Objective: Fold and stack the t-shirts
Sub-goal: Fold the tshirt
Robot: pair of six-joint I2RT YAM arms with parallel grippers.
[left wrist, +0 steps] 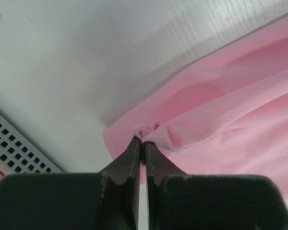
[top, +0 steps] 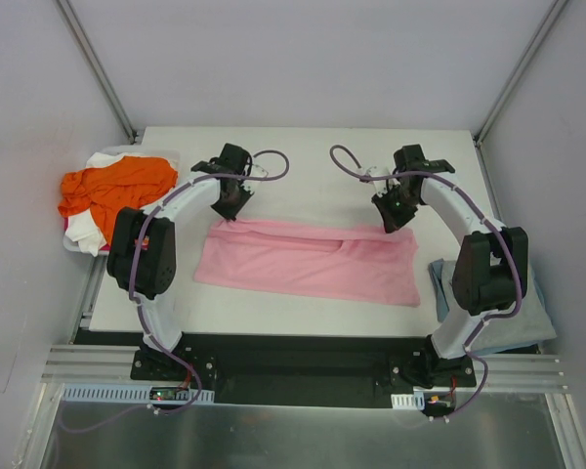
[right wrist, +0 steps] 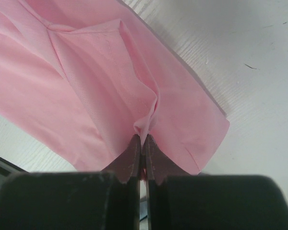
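A light pink t-shirt [top: 308, 262] lies as a long folded band across the middle of the table. My left gripper [top: 227, 207] is shut on a pinch of its far left edge, the cloth [left wrist: 211, 110] bunched at the fingertips. At the far right edge my right gripper [top: 395, 213] is shut on another pinch of the pink t-shirt [right wrist: 86, 76]. An orange t-shirt [top: 112, 186] lies crumpled over a white one [top: 86, 232] at the table's left edge. A grey-blue t-shirt [top: 527, 308] lies at the right edge, partly behind the right arm.
The white table [top: 313, 151] is walled by grey panels at the back and sides. A black rail with the arm bases [top: 303, 376] runs along the near edge. A perforated plate [left wrist: 14, 148] shows at the left wrist view's lower left.
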